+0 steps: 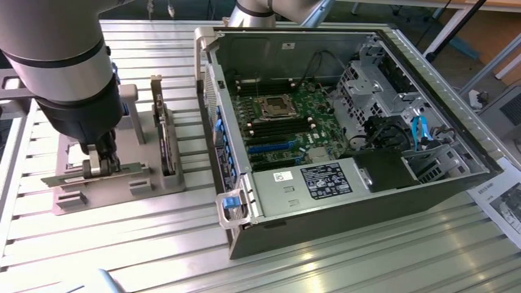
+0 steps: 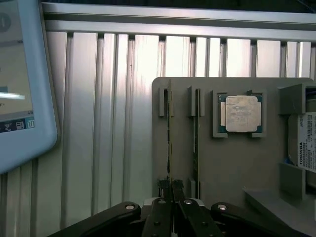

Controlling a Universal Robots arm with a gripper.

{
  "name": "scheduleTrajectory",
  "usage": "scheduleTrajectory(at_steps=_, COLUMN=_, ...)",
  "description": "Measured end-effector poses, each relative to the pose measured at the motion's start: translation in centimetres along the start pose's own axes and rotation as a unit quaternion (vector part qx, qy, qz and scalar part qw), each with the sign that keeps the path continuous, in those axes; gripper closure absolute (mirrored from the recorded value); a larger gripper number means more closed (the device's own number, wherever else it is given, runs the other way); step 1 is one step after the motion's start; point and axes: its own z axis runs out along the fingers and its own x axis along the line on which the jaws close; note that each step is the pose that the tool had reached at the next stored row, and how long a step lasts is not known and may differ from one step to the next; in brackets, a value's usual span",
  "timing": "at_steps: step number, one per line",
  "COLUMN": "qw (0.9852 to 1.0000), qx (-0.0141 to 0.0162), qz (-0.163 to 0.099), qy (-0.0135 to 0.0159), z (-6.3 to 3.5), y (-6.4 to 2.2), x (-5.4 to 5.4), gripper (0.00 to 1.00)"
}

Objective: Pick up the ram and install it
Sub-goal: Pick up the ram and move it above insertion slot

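One ram (image 2: pixel 169 143) pinched between near-shut fingers (image 2: pixel 159 217); wrist view adds processor (image 2: pixel 241 114), exterior view open computer case (image 1: pixel 342 223).

Your gripper (image 2: pixel 170 187) is pinched onto the middle of the ram (image 2: pixel 169 133), which is held on edge above the grey holder (image 2: pixel 222 168). A second stick (image 2: pixel 196 138) stands in the slot just beside — parallel, untouched. The silver processor (image 2: pixel 241 114) lies flat in its recess (a labelled drive (image 2: pixel 305 143) beyond it), all on the slatted table (image 2: pixel 98 123).
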Motion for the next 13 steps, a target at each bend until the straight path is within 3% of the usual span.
scheduleTrajectory(at_steps=8, qw=1.0, qx=0.0, qz=0.0, qy=0.0, z=-1.26, y=0.03, x=0.0, gripper=0.88)
scheduleTrajectory(at_steps=13, qw=1.0, qx=0.0, qz=0.0, qy=0.0, z=-2.71, y=0.07, x=0.0, gripper=0.88)
